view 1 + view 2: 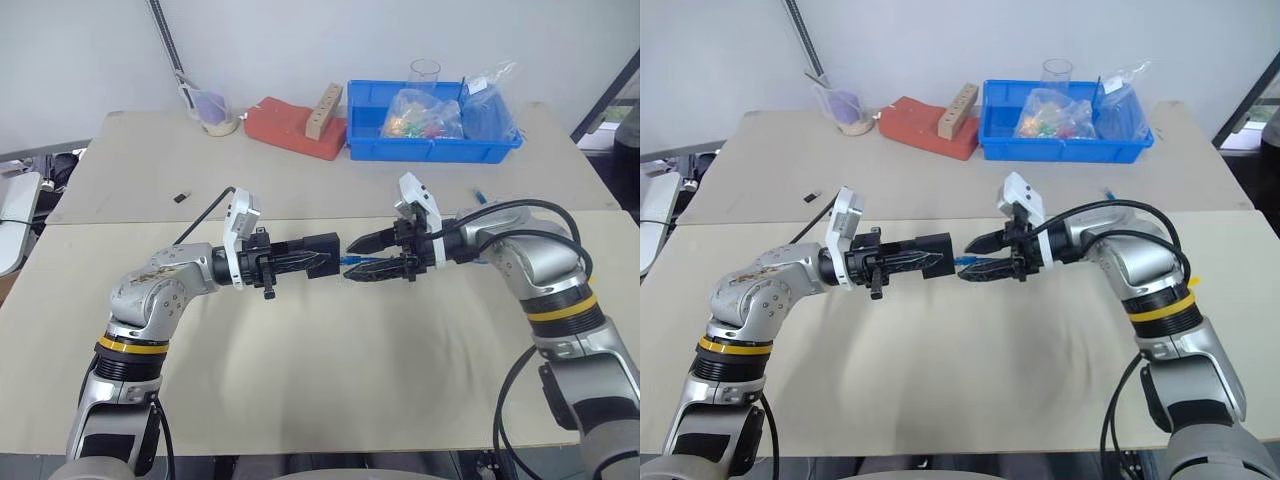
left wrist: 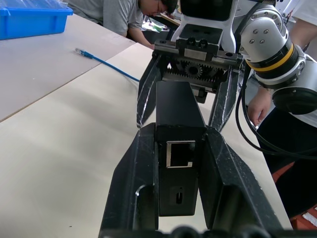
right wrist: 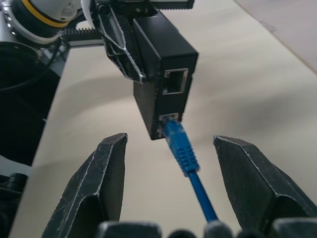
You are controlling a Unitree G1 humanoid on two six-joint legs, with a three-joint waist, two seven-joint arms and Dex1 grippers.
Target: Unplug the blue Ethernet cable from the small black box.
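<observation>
We see the left gripper (image 1: 322, 262) clenched on the small black box (image 3: 163, 79). The right gripper (image 3: 168, 148) is released, 2 fingers (image 3: 101, 183) either side of the blue Ethernet cable (image 3: 184, 154), w/ its plug in the box's port.

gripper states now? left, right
Left tool: closed on the small black box.
Right tool: open, fingers either side of the blue Ethernet cable, still plugged in.

2 head eyes overlooking table (image 1: 300, 380), 2 facing wrist close-ups sharing black box (image 3: 163, 74)

blue Ethernet cable (image 3: 190, 166) cut off by edge; person (image 2: 124, 12) cropped
</observation>
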